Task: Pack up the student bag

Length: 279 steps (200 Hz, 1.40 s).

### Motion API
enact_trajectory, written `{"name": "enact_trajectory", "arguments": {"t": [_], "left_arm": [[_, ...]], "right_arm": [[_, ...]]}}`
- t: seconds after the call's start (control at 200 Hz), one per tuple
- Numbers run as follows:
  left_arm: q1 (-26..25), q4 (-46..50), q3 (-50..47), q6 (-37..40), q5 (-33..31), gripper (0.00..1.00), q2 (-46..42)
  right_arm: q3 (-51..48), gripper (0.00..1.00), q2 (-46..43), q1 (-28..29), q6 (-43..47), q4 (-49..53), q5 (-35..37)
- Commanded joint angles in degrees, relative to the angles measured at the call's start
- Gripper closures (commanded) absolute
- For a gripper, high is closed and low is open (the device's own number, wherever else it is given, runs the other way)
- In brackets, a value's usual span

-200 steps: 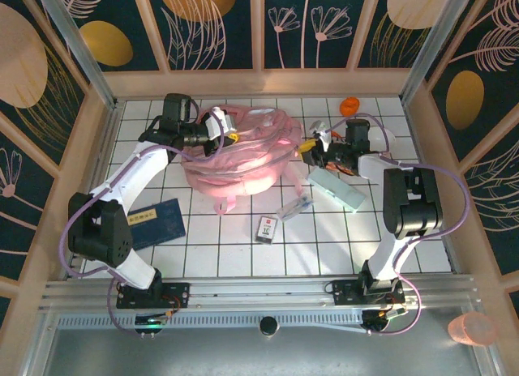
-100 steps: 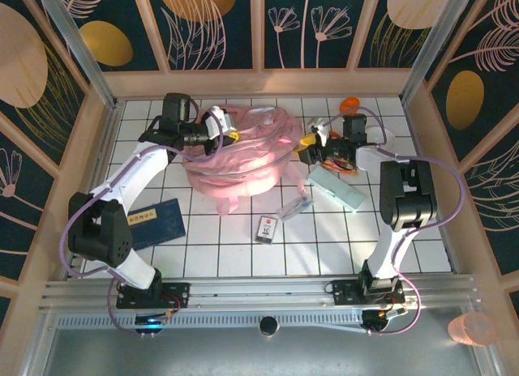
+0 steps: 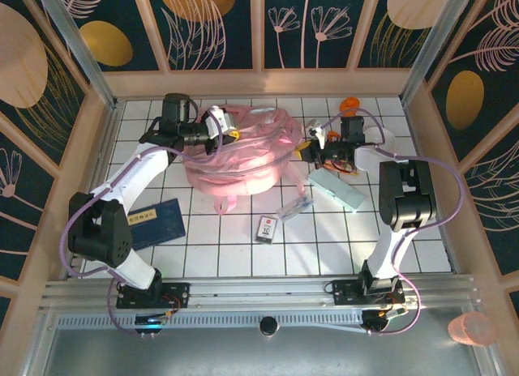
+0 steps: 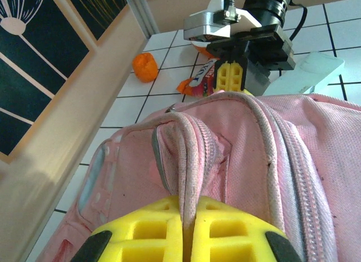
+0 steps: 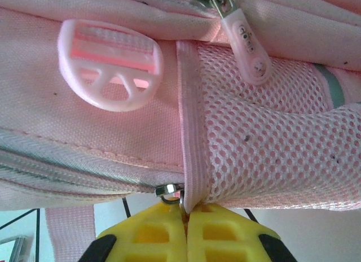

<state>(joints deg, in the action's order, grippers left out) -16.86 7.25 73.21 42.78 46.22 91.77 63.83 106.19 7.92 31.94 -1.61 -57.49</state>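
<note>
The pink student bag (image 3: 239, 153) lies bunched at the middle back of the table. My left gripper (image 3: 229, 135) is at its upper left edge. In the left wrist view the left gripper (image 4: 188, 222) is shut on a raised pink fold of the student bag (image 4: 237, 149). My right gripper (image 3: 306, 147) is at the bag's right side. Seen from the right wrist, the right gripper (image 5: 185, 219) is shut on the seam beside the mesh pocket (image 5: 265, 154), with a metal zip ring (image 5: 169, 190) just left of the fingertips.
A dark blue booklet (image 3: 154, 222) lies at the left front. A small card box (image 3: 267, 228), a clear packet (image 3: 294, 207) and a pale green box (image 3: 338, 187) lie right of centre. An orange ball (image 3: 349, 105) sits at the back right. A snack wrapper (image 4: 197, 84) lies by the right gripper.
The right gripper has moved left up against the bag's side, opened on the way and then closed on the seam. The left arm has kept its grip and place.
</note>
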Motion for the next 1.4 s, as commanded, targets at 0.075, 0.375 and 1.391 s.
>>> {"name": "enact_trajectory", "arguments": {"t": [0.075,0.375,1.391], "left_arm": [[0.01,-10.03,-0.99,0.33,1.38,1.0,-4.55],[-0.05,-15.64,-4.53,-2.6,-12.21,1.0,-4.67],[-10.13,-19.18,-3.53,-16.49,-43.47,1.0,0.84]], "right_arm": [[-1.76,1.0,-3.77,0.22,-4.56,-4.53,-3.47],[-2.26,1.0,-7.44,1.8,-7.27,-1.76,-0.38],[6.97,1.0,-12.22,9.77,-30.8,18.99,5.13]]}}
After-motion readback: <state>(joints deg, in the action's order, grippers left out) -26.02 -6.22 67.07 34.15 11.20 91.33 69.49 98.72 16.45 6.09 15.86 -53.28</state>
